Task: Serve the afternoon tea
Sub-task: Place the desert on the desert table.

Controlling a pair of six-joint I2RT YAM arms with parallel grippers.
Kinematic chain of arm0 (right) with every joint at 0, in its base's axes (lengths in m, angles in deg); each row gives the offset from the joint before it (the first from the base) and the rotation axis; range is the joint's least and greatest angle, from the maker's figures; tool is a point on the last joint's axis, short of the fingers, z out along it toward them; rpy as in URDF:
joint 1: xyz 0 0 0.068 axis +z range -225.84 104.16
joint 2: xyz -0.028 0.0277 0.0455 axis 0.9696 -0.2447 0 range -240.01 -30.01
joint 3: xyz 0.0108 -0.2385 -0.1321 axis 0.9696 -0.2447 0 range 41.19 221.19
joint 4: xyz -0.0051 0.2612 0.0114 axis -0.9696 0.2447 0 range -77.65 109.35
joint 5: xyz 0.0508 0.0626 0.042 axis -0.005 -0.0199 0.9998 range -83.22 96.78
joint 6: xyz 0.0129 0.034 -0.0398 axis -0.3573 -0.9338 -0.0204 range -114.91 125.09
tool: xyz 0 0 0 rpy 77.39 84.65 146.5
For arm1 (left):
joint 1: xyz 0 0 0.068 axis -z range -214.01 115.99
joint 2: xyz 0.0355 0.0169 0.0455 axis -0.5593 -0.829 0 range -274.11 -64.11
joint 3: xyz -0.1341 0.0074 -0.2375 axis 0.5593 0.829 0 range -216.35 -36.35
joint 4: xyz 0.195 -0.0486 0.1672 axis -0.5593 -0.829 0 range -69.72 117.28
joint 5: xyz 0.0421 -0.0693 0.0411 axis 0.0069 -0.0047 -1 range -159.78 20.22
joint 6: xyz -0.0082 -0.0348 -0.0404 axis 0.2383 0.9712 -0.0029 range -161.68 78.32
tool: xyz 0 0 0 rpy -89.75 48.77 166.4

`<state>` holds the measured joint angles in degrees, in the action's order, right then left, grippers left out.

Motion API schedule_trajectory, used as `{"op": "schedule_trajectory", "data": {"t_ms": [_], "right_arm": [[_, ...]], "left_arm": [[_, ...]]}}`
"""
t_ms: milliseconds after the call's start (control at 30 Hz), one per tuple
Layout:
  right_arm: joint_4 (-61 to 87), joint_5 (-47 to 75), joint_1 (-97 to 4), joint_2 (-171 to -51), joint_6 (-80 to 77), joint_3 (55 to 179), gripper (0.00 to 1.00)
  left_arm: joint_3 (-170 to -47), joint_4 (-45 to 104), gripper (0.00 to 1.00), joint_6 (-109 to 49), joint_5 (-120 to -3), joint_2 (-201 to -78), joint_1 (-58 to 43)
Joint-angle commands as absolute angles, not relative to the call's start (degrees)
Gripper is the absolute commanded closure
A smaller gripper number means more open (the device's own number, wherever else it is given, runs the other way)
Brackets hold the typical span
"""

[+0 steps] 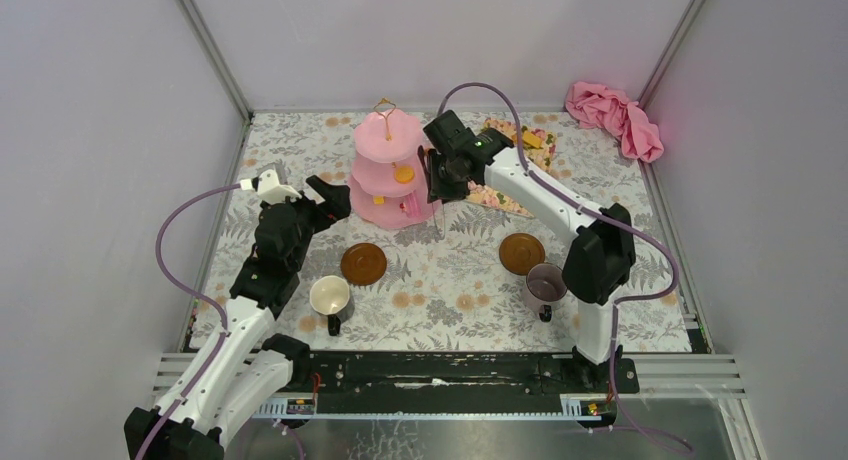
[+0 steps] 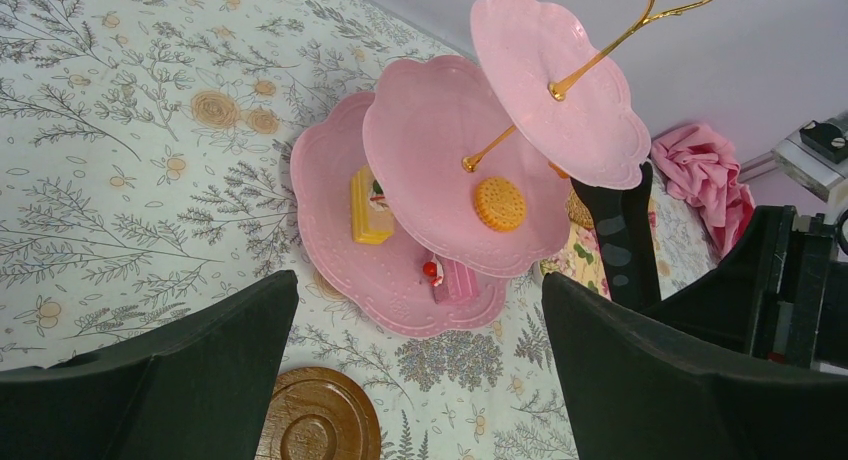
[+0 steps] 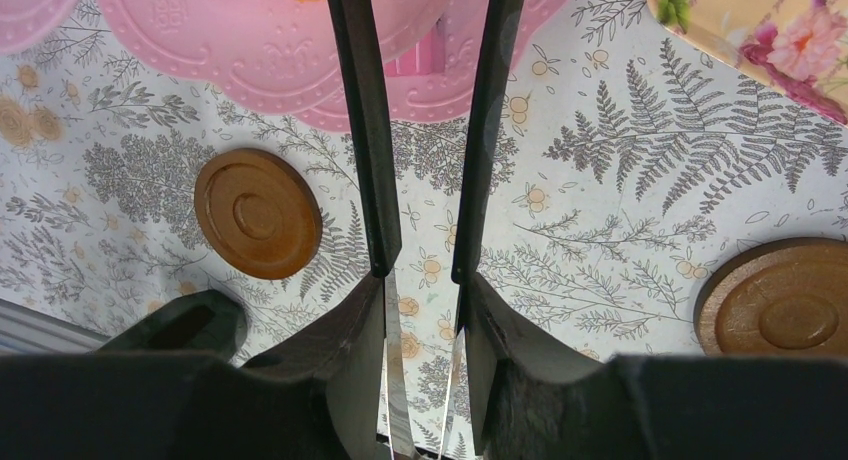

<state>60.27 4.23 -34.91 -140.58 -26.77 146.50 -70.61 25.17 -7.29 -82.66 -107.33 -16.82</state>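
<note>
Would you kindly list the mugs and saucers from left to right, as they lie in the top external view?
white mug → left brown saucer → right brown saucer → purple mug

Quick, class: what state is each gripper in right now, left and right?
The left gripper: open, holding nothing.
The right gripper: closed on the black tongs.

We found the floral table (image 1: 450, 300) bearing a pink cake stand (image 1: 385, 180), a left saucer (image 1: 363, 264) near the white mug (image 1: 329, 296), a right saucer (image 1: 522, 253) beside the purple mug (image 1: 546, 282), a flowered tray (image 1: 540, 152) and a pink cloth (image 1: 612, 115).
</note>
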Motion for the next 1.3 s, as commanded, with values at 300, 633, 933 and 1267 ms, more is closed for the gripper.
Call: {"op": "schedule_trajectory", "data": {"t_ms": [300,633,933,1267], "right_arm": [[61.2,3.9,-34.3,-146.1,-24.9,155.6,0.86],[62.3,4.0,-34.3,-150.1,-23.6,160.7,0.86],[62.6,4.6,-34.3,-153.1,-22.5,163.8,0.86],[64.4,3.8,-34.5,-156.1,-21.7,169.0,0.85]], "left_arm": [[-70.9,28.4,0.00,-7.9,-83.0,-106.9,-17.3],[-71.1,28.6,0.00,-7.8,-83.0,-107.3,-17.3],[-71.1,28.6,0.00,-7.8,-83.1,-107.4,-17.3],[-71.0,28.6,0.00,-7.8,-82.8,-107.4,-17.5]]}}
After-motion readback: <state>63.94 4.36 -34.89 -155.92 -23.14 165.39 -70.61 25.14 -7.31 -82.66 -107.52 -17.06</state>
